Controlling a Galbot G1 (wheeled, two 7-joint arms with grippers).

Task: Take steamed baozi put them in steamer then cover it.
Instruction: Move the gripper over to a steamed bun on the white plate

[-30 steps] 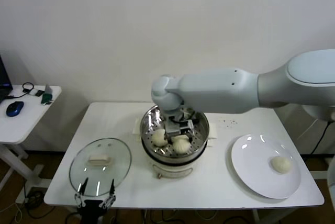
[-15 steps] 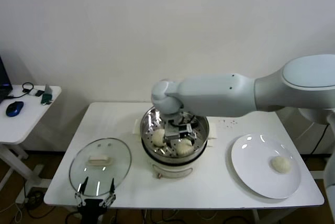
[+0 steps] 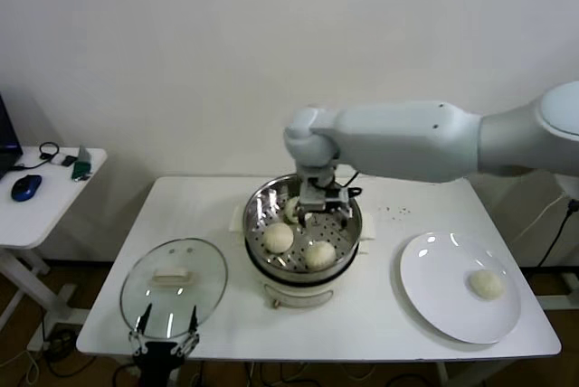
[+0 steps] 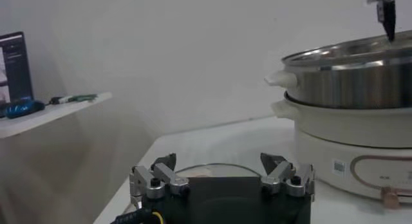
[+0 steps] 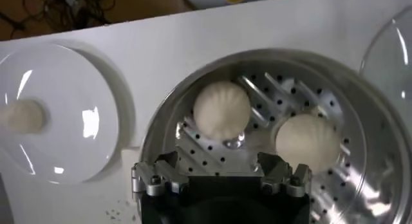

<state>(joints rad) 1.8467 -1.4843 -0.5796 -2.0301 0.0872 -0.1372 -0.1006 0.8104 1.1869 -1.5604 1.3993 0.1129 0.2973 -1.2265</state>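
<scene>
Baozi in steamer (image 3: 303, 235): three buns are counted in the head view, one at about 9 o'clock (image 3: 278, 237), one at about 5 o'clock (image 3: 317, 254), and a third partly hidden at 12 o'clock (image 3: 292, 209) behind the right gripper (image 3: 322, 212).
Baozi left: one bun (image 3: 486, 284) is seen on the white plate (image 3: 434, 269), toward the plate's 3 o'clock side.
Cover (image 3: 174, 278): it lies flat on the table (image 3: 380, 315), well apart from the steamer at the pot's 8 o'clock; covering is not yet done.
Progress: it is judged that three of four buns are placed, with one transfer and the lidding left.
Right gripper: it is held over the basket's far side, fingers spread and nothing between them.
Left gripper (image 4: 222, 180): it is parked at the near table edge beside the cover, fingers spread.
Edges: the steel rim must be cleared before any travel toward the plate.
Open room: bare tabletop is seen between pot and plate.
</scene>
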